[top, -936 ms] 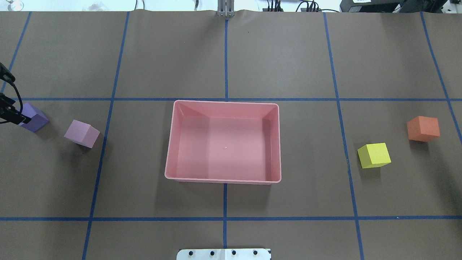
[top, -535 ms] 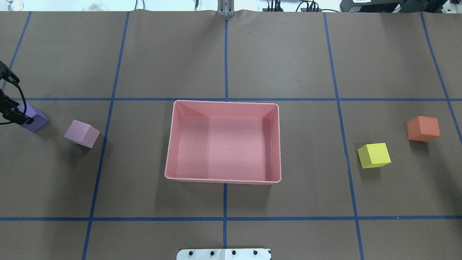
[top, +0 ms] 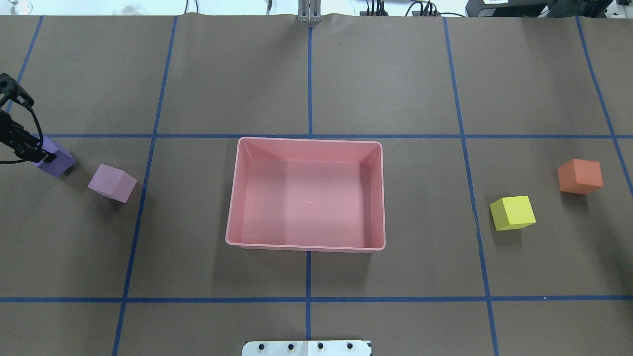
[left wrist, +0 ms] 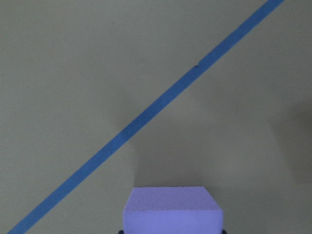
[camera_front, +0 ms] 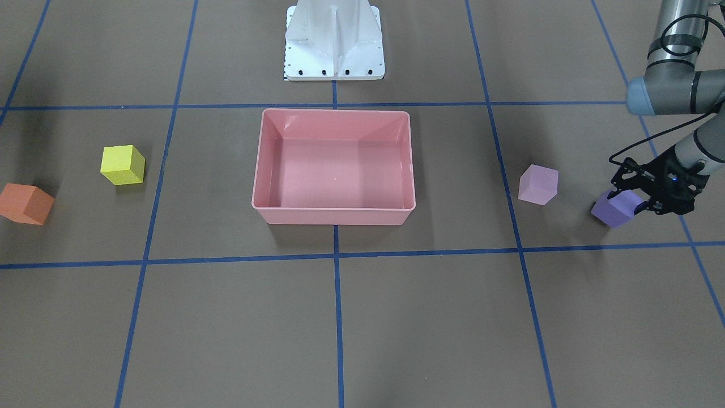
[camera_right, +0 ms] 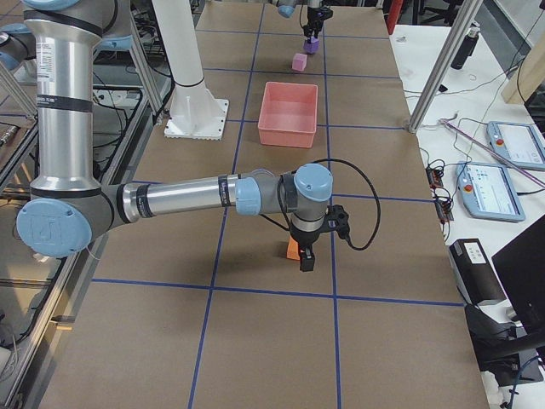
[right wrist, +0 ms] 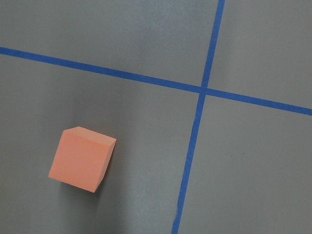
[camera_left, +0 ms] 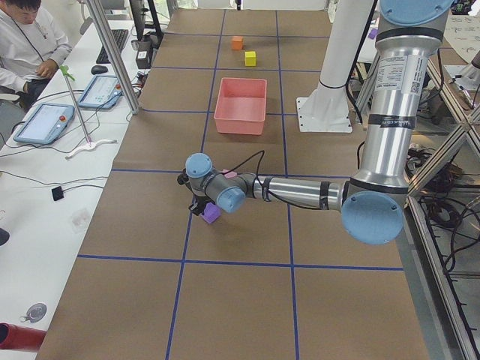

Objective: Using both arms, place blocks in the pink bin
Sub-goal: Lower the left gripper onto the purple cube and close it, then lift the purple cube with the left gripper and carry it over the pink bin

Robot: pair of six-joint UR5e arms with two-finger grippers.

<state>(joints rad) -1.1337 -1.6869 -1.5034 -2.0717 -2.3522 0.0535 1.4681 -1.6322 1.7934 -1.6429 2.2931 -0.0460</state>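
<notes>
Violet cube [camera_front: 614,208] between left jaws (gripped)

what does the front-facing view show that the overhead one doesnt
Only front-facing: the left arm's grey tube and blue joint, both sides of the left claw shut on the purple block, the white pedestal's column. Only overhead: cables and black gear beyond the table's far edge. Both: the empty pink bin, that purple block, and the lilac block, yellow block and orange block.

Robotics lab: blue-taped grid table [top: 316,74], operator [camera_left: 26,41] w/ tablets [camera_left: 45,122] at side bench [camera_left: 45,214].
</notes>
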